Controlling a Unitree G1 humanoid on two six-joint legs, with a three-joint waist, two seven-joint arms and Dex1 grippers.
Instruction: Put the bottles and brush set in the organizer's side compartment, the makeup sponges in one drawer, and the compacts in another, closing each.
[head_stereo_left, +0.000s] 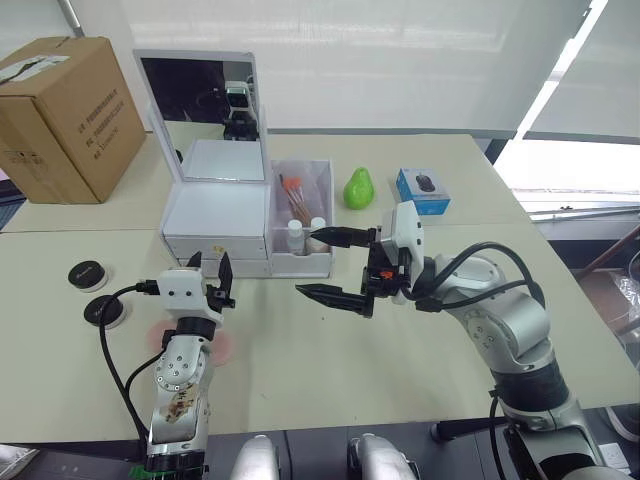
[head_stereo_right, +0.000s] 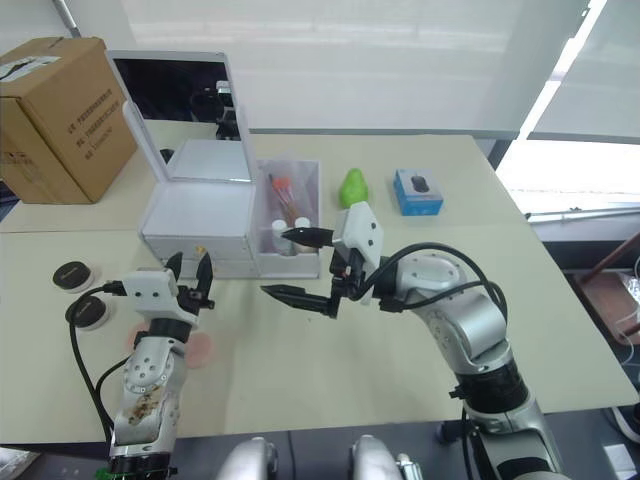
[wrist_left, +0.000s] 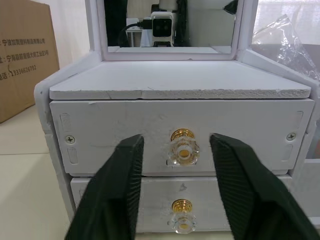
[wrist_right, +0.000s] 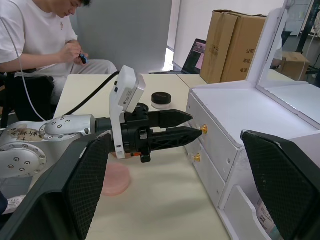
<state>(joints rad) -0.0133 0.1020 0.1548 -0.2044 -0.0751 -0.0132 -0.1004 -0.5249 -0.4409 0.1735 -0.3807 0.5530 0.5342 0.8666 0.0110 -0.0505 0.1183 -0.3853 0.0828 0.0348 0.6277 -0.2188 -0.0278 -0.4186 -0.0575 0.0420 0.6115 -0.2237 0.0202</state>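
The white organizer (head_stereo_left: 215, 215) with its raised mirror stands at the back of the table, both drawers shut. Its side compartment (head_stereo_left: 300, 262) holds two white bottles (head_stereo_left: 295, 232) and the brush set (head_stereo_left: 296, 198). My left gripper (head_stereo_left: 212, 268) is open just in front of the drawers, its fingers (wrist_left: 125, 175) on either side of the top drawer's gold knob (wrist_left: 183, 147) without touching it. My right gripper (head_stereo_left: 305, 263) is wide open and empty in front of the side compartment. Two pink makeup sponges (head_stereo_left: 222, 348) lie under my left arm. Two black compacts (head_stereo_left: 88, 272) sit on the table at the left.
A cardboard box (head_stereo_left: 62, 115) stands at the back left. A green pear (head_stereo_left: 358, 187) and a blue mouse box (head_stereo_left: 422, 188) lie right of the organizer. A person (wrist_right: 45, 40) sits beyond the table's left side.
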